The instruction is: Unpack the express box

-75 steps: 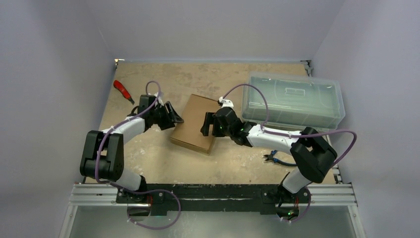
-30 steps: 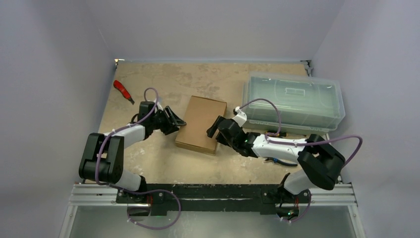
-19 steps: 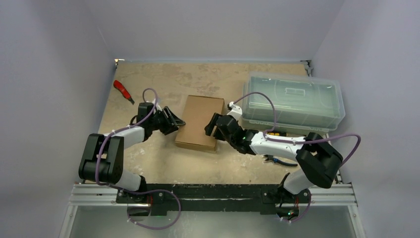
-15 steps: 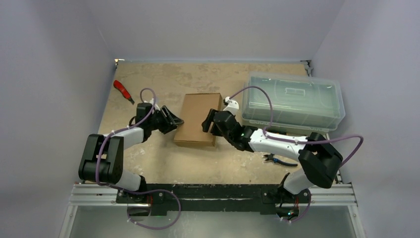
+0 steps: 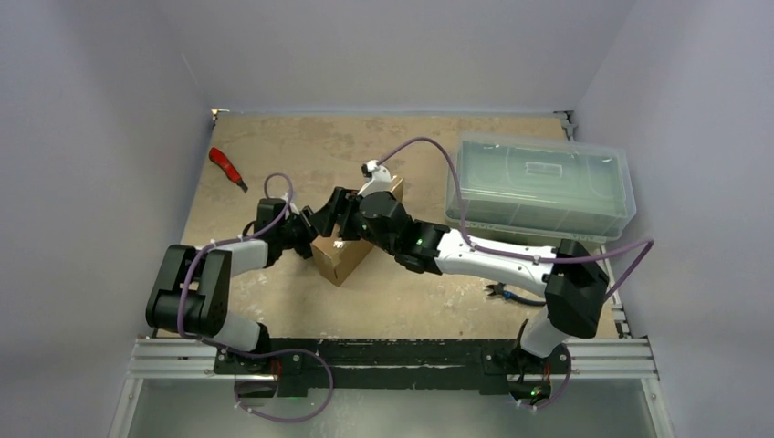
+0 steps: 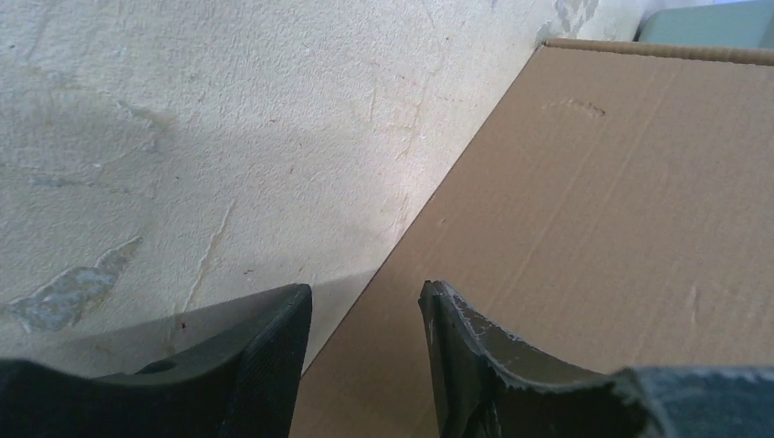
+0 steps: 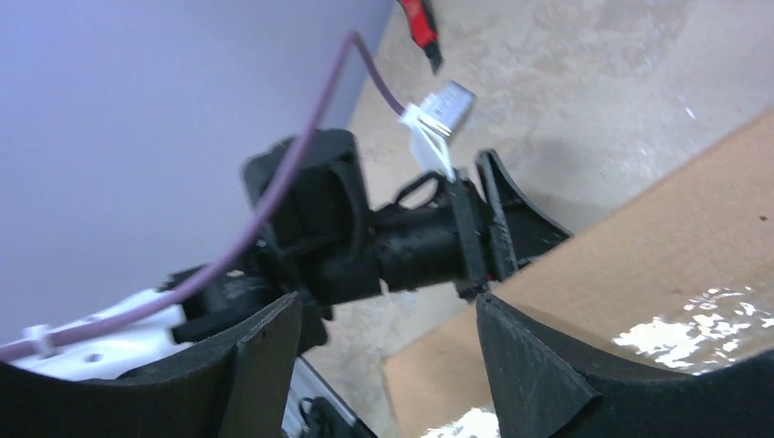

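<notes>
Near the middle of the table (image 5: 274, 297), the express box (image 5: 342, 263) sits between the two arms, apparently tipped up rather than lying flat, well apart from the clear lidded bin (image 5: 538, 187) at the far right. The left gripper (image 6: 365, 306) is released, its fingers parted astride the box's left edge, one over the tabletop and the other over the cardboard. The right gripper (image 7: 388, 319) hangs over the box's top, jaws spread wide and grasping nothing. A red-handled tool (image 5: 226, 168) lies far left.
</notes>
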Available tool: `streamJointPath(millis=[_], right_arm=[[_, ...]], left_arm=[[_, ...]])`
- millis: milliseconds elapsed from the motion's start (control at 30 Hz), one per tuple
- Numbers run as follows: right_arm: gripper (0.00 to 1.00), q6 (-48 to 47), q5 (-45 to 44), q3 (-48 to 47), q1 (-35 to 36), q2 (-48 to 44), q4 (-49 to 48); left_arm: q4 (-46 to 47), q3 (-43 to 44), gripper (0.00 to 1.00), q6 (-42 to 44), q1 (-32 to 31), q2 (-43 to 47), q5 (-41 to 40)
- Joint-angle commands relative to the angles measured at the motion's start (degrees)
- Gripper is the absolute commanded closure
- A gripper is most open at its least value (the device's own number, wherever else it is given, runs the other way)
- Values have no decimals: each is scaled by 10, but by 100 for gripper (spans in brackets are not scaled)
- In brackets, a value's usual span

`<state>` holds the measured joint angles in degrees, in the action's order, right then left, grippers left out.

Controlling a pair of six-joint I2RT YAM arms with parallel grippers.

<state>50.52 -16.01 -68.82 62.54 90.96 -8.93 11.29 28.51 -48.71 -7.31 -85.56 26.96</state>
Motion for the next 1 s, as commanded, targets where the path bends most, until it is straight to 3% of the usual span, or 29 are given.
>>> streamJointPath(millis=[0,167,233,467,567,700,967], right_arm=[[26,-14,8,-28,-9,4,39],[22,-104,11,-70,-8,-13,87],[14,-145,27,-97,-9,-16,118],[5,-237,18,-228,-9,-23,255],[2,-253,8,-198,-10,-68,248],[1,-261,-26,-104,-9,-145,219],[1,-309,-218,23,-10,-302,234]], left_arm=[[-97,-1,50,40,-2,6,-36],[-135,20,45,50,-2,27,-40],[-150,37,42,60,-1,34,-38],[-287,160,17,134,50,76,-70],[-347,256,11,182,93,96,-102],[-403,371,5,203,110,79,-229],[-297,410,1,178,114,7,-412]])
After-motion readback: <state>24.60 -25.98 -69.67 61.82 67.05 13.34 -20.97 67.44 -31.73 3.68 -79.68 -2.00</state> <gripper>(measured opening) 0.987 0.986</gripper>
